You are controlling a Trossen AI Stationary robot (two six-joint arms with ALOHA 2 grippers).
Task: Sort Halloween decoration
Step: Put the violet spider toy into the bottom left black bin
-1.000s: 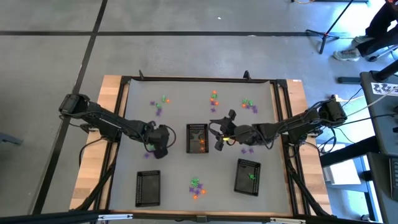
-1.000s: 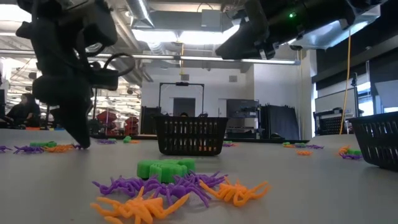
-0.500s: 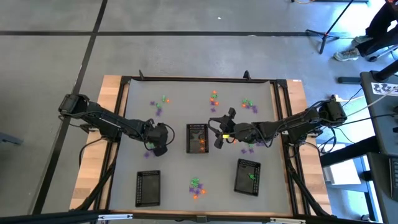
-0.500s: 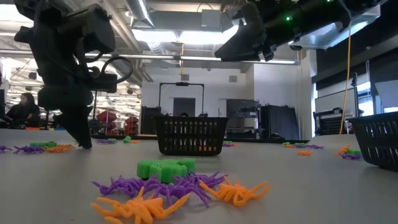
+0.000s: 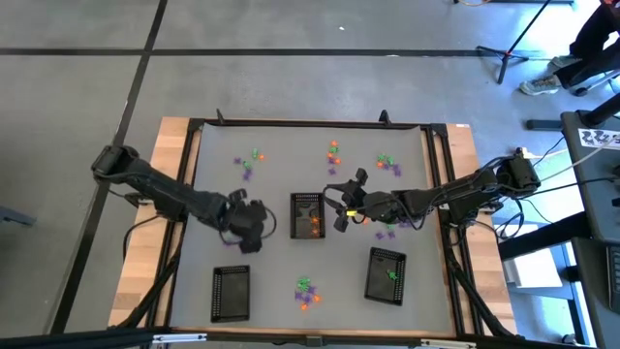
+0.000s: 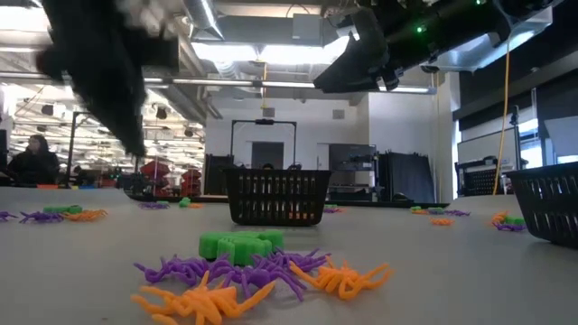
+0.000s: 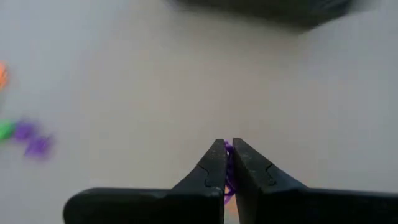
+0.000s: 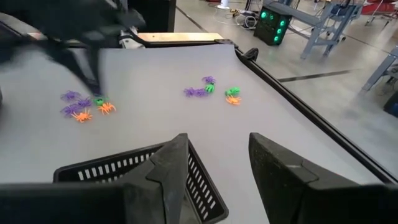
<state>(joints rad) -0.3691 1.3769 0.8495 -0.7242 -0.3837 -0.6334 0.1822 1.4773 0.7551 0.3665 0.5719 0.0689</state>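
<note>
Three black mesh trays point(image 5: 307, 214) on a grey table point(image 5: 281, 165).

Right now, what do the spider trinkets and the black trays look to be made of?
Spider trinkets: likely soft moulded plastic or rubber; thin bendy-looking legs, solid bright colour, slight sheen. Middle black tray: rigid slotted walls, matte black; plastic or coated metal, unclear which.

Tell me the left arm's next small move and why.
Probably carry it toward the empty tray near the table's front-left. The left pincer is shut on a purple trinket and off the table, while the other trays appear to hold orange and green pieces.
</note>
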